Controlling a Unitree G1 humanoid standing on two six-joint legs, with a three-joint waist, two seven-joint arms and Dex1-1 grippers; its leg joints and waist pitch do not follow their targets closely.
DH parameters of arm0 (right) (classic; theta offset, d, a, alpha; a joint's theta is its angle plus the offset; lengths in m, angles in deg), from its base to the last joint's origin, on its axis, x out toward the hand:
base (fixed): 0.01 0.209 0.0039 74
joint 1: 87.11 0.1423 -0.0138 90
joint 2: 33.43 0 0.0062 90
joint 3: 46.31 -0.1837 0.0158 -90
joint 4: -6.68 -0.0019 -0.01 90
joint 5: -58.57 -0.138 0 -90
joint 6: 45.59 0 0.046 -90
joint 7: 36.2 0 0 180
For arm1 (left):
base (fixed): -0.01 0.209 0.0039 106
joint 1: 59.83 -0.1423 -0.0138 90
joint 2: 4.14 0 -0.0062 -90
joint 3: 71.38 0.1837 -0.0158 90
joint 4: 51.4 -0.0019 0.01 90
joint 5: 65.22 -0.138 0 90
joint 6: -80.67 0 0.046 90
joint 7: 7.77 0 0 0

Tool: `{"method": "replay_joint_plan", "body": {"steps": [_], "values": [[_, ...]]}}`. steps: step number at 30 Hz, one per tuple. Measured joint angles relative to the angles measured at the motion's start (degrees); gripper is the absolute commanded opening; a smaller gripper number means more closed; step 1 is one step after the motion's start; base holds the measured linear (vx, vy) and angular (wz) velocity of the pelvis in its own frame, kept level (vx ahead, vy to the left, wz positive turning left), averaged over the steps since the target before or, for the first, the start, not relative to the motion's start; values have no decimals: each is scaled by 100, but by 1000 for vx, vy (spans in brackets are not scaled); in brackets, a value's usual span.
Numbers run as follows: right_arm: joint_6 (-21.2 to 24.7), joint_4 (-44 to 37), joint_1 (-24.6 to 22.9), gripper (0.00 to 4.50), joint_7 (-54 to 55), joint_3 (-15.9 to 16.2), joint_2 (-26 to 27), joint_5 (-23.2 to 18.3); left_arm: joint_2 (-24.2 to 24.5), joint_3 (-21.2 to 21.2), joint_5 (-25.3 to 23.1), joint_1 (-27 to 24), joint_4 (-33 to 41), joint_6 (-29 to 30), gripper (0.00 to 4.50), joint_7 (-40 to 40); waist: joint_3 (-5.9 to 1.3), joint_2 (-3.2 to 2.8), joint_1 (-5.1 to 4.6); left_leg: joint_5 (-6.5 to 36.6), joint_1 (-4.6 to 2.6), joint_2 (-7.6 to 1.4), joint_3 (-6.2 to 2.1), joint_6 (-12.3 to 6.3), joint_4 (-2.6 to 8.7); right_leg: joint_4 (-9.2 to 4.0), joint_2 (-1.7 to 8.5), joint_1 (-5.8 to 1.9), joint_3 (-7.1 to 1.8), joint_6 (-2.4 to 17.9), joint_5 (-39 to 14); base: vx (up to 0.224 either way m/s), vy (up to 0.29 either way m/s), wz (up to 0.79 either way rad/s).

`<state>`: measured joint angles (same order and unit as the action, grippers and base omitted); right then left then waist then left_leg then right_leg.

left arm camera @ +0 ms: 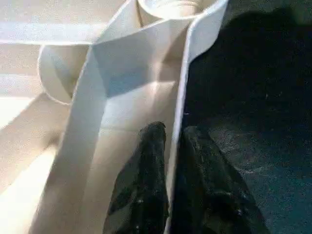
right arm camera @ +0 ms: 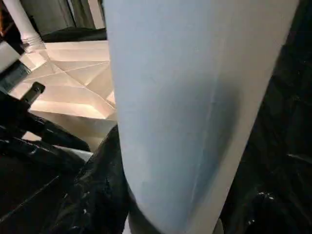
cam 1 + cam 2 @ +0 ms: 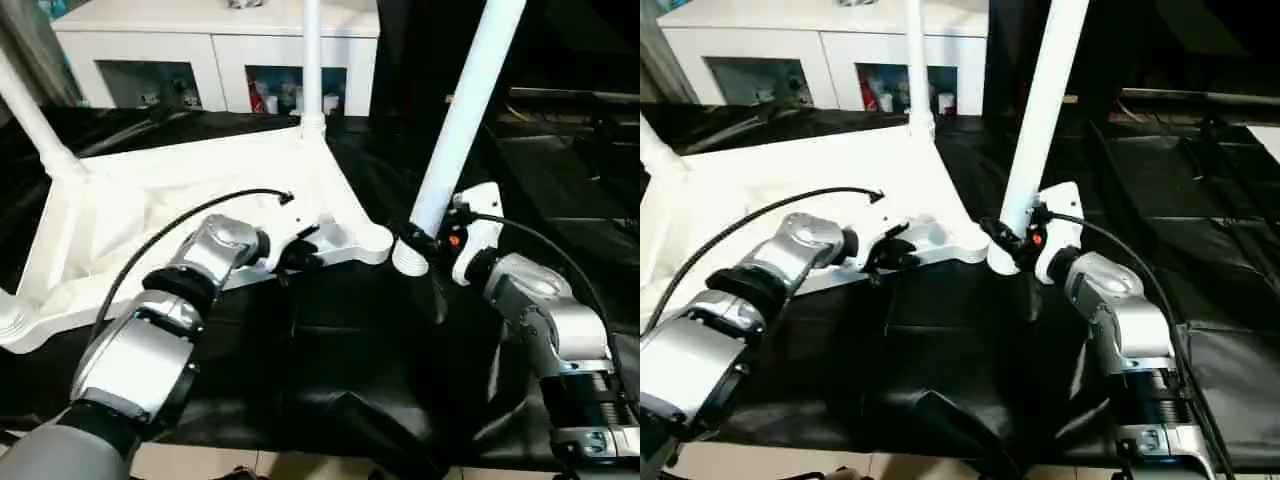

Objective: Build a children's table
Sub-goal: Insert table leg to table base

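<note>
The white table top (image 3: 180, 210) lies upside down on the black-draped work table, ribs facing up. Two white legs stand in its sockets, one at the far corner (image 3: 311, 60) and one at the left (image 3: 30, 120). My left gripper (image 3: 293, 256) is shut on the top's near rim (image 1: 183, 73), one finger (image 1: 141, 195) on each side of the wall. My right gripper (image 3: 415, 243) is shut on a third leg (image 3: 460, 120) near its lower end. That leg tilts to the right, its foot just beside the near-right corner socket (image 3: 376, 240).
A white cabinet (image 3: 215, 40) with glass doors stands behind the work table. The black cloth (image 3: 360, 400) bunches into folds toward the front edge. Black cables arc over both forearms. Dark draped surfaces continue to the right (image 3: 570, 160).
</note>
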<state>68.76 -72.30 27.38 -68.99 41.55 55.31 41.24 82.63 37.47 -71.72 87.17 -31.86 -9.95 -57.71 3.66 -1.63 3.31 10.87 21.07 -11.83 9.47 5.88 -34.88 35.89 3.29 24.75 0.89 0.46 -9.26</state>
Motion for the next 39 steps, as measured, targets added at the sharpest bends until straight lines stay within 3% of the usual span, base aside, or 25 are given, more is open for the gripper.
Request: {"method": "replay_joint_plan", "body": {"steps": [4, 7, 13, 17, 22, 27, 39], "values": [[20, -183, -23, 188, -21, -1, -20, -28, 44, -1, -47, 26, -31, -101, 21, -348, 1, -3, -8, 1, 0, 0, 0, -2, 3, -12, 0, 0, 0, 0, 0, 0, 0, 0], [53, -287, -35, 188, -159, 4, -86, -83, 161, 4, -37, -8, -3, -313, 2, -1126, 1, -2, -8, 6, 0, 0, 1, -9, 12, -29, 0, 1, 1, 0, 0, 0, 0, 0], [279, -457, -86, 188, -697, 161, -231, -281, 738, 131, 103, -513, 729, -482, 0, -2432, 0, 3, 24, 4, -2, -4, 6, -12, 41, -41, -2, -3, 6, 0, 0, 0, 0, 0], [403, -592, -104, 188, -969, 481, -231, -317, 749, 139, 35, -698, 951, -698, 0, -2204, -2, 27, 67, -19, -17, -3, 12, -35, 33, -43, 6, -20, 3, 8, 8, 0, 0, 0], [439, -593, -140, 188, -1044, 644, -183, -311, 760, 118, -69, -761, 1026, -764, 0, -2084, 7, 63, 28, -24, -74, -4, 15, -39, 35, -79, 13, -90, 0, -22, -5, 0, 0, 0], [483, -581, -125, 188, -1162, 745, -173, -282, 860, 123, -69, -920, 1339, -746, 0, -2094, 1, 98, 0, -23, -72, -4, 15, -39, 44, -82, 13, -87, -2, -16, -1, 0, 0, 0], [87, 313, 255, 188, -1361, 852, -47, -99, 855, 108, -60, -985, 1500, -818, 0, -2223, -1, 101, 12, -19, -59, -4, 16, -42, 68, -89, 12, -76, 3, -4, 6, 0, 0, 0]]}}
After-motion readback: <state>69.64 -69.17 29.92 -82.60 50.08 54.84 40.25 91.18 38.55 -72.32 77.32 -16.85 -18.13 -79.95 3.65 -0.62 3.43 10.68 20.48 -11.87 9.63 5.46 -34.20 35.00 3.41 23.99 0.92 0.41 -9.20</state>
